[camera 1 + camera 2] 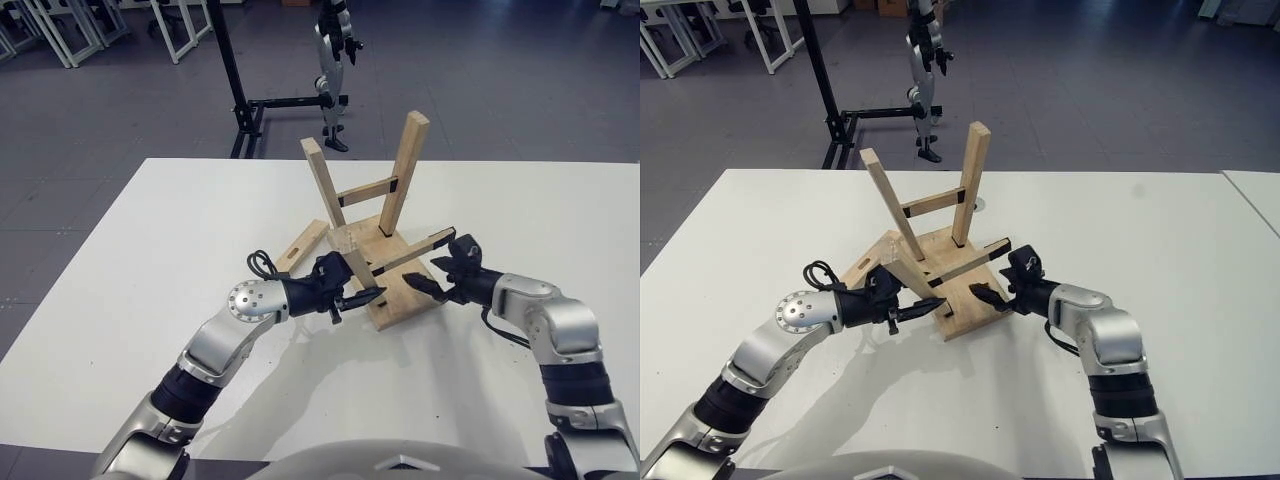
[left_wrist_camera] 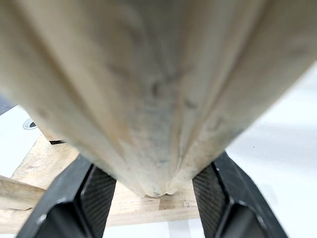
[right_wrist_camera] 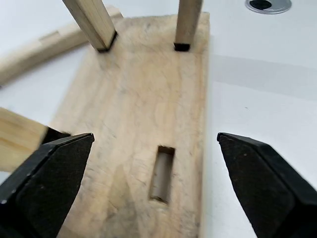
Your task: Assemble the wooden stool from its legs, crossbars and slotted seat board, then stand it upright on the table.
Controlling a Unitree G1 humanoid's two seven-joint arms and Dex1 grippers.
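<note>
L gripper (image 1: 365, 296) clamped on a wooden leg (image 2: 158, 99), leg's lower end in near-left slot of seat board (image 1: 405, 295). R gripper (image 1: 430, 277) fingers spread wide, holding nothing, hovering over board's right side by an empty slot (image 3: 162, 173). Low crossbar (image 1: 410, 250) runs from held leg toward R gripper. Board lies flat on table (image 1: 180, 230). Farther back, tilted leg (image 1: 325, 185) and upright leg (image 1: 403, 170) sit in the far slots, joined by upper crossbar (image 1: 367, 190). Loose leg (image 1: 302, 245) lies on table at board's far-left side.
</note>
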